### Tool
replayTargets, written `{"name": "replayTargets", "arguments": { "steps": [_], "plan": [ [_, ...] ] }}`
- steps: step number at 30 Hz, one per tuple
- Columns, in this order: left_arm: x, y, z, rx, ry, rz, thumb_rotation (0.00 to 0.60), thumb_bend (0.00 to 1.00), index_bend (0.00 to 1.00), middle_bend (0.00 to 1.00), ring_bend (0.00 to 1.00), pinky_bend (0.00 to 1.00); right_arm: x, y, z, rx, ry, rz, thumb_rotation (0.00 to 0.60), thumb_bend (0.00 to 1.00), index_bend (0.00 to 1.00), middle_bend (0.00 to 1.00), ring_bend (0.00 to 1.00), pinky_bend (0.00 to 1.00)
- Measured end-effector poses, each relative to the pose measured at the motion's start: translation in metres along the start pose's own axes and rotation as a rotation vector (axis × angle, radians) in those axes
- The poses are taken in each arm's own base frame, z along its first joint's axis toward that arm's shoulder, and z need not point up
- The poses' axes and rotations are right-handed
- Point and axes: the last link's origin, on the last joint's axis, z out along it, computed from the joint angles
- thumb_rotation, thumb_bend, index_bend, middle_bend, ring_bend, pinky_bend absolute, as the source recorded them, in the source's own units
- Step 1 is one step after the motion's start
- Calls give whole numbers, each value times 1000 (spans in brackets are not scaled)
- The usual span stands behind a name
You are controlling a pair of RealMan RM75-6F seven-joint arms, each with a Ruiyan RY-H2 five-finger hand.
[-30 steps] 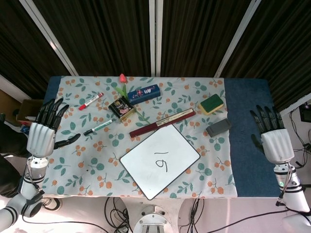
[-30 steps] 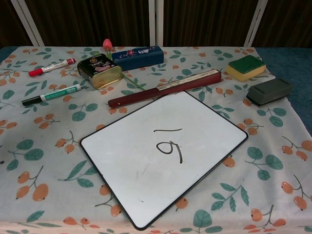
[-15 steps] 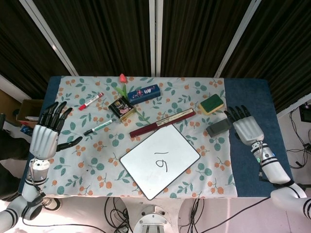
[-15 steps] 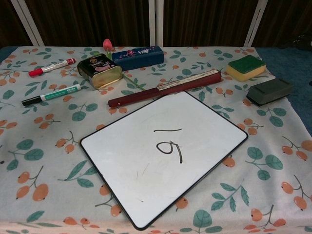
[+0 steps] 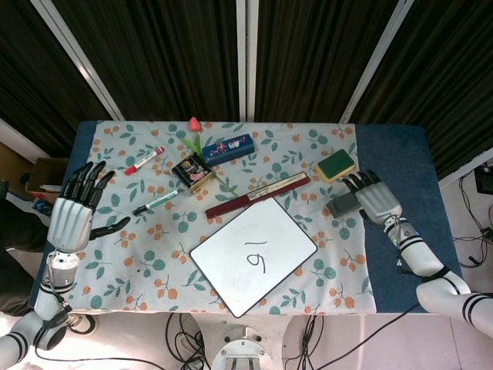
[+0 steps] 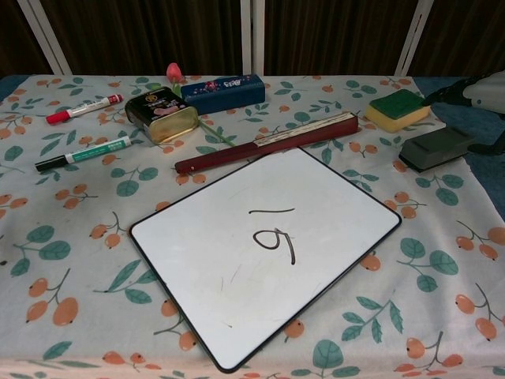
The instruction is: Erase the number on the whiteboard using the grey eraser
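Just under the right hand's (image 5: 375, 202) spread fingers (image 5: 356, 182) lies the grey eraser (image 5: 343, 203); the left hand (image 5: 72, 218) hovers wide, holding nothing.

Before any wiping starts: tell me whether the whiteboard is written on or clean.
Written on: the whiteboard carries a dark handwritten number near its middle.

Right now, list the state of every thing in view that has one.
whiteboard: lying flat, number unerased
grey eraser: on the cloth, not lifted
right hand: fingers spread beside the eraser, no grip visible
left hand: open, holding nothing
red marker: capped
green marker: capped
folding fan: closed
tin: lying flat
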Motion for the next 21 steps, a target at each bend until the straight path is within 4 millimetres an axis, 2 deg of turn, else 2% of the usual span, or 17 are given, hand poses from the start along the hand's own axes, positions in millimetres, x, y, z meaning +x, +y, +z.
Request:
{"name": "replayTargets", "arguments": {
  "steps": [12, 21],
  "plan": [
    [-4, -3, 0, -6, -30, 0, 418, 0, 122, 67, 57, 166, -7, -8, 12, 48, -24, 43, 600, 349, 7, 154, 0, 46],
    [-7, -2, 2, -10, -32, -2, 423, 0, 122, 66, 57, 166, -7, -12, 17, 70, -9, 51, 600, 347, 248, 242, 116, 153]
  ]
}}
